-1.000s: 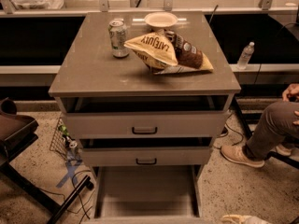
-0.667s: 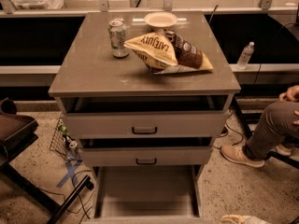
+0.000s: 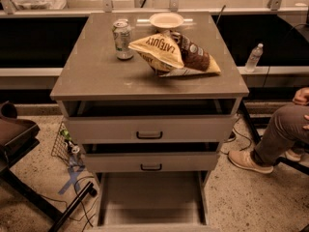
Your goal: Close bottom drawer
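The grey cabinet [image 3: 96,71] stands in the middle of the camera view with three drawers. The bottom drawer [image 3: 150,199] is pulled far out toward me; its long plain tray is empty, and its front runs along the lower edge of the picture. The middle drawer [image 3: 150,162] and the top drawer [image 3: 149,128] above it each stand slightly open and have a small dark handle. The gripper is not in view.
On the cabinet top stand a soda can [image 3: 122,39], a yellow and brown chip bag [image 3: 193,56] and a white bowl [image 3: 166,20]. A seated person's leg and shoe [image 3: 260,153] are at the right. A dark chair base [image 3: 29,178] and a wire basket [image 3: 65,144] are at the left.
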`<state>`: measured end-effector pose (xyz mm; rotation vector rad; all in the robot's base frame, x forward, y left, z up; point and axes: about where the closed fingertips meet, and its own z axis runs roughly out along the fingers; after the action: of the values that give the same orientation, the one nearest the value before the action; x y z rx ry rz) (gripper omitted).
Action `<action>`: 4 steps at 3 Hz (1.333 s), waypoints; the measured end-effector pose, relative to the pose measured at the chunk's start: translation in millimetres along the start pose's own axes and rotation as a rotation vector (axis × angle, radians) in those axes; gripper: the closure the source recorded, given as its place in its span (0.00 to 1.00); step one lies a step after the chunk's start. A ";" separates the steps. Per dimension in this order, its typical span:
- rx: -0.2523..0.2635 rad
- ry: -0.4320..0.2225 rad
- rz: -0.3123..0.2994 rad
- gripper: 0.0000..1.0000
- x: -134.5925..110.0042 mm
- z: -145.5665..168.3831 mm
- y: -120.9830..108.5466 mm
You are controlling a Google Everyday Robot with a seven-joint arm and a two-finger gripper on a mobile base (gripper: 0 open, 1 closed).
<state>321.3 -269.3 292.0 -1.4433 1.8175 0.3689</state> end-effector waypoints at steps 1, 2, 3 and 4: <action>-0.018 -0.039 0.025 1.00 29.4 37.9 19.2; -0.090 -0.083 0.008 1.00 33.8 90.6 37.7; -0.137 -0.076 -0.023 1.00 26.5 120.7 50.8; -0.170 -0.039 -0.089 1.00 5.6 153.1 56.4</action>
<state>328.1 -156.8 173.8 -1.6155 1.7187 0.5132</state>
